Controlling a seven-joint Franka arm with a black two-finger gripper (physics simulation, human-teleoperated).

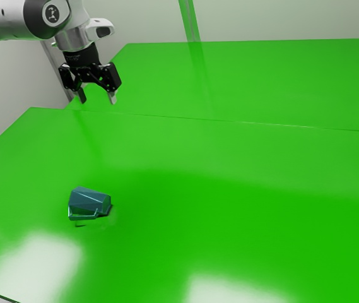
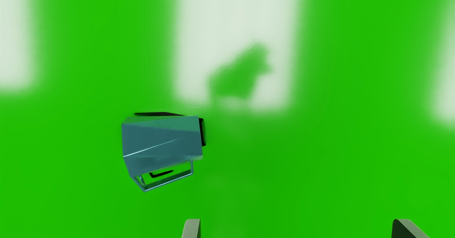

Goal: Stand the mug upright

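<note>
Starting at the exterior view's left: the green table [image 1: 229, 189] has a slanting side edge there, running up to a back corner, plus a short bit of edge down in the near corner. The mug [image 1: 89, 203] is a little way in from that side, with tabletop all around it, so no edge crowds it. It's lying on its side, wider end toward the exterior view's left, narrower end toward the right. There's a glossy white reflection [image 1: 37, 268] on the tabletop nearby, closer to the camera.

Then there's me. My gripper [image 1: 98, 101] is up in the air, pointing down, with the jaws spread wide and nothing between them. In the exterior view my tips line up near the table's back edge, well apart from the mug. From my wrist, the mug sits mostly outside the lane between my fingers, off past one of them, and its handle [image 2: 169, 183] is on the side toward my fingertips, with a gap between handle and tips.

Going further right, the tabletop just keeps running, so there's loads of sideways room. Behind the back edge there's another green surface [image 1: 280, 82], with a pale wall [image 1: 280, 19] beyond it.
</note>
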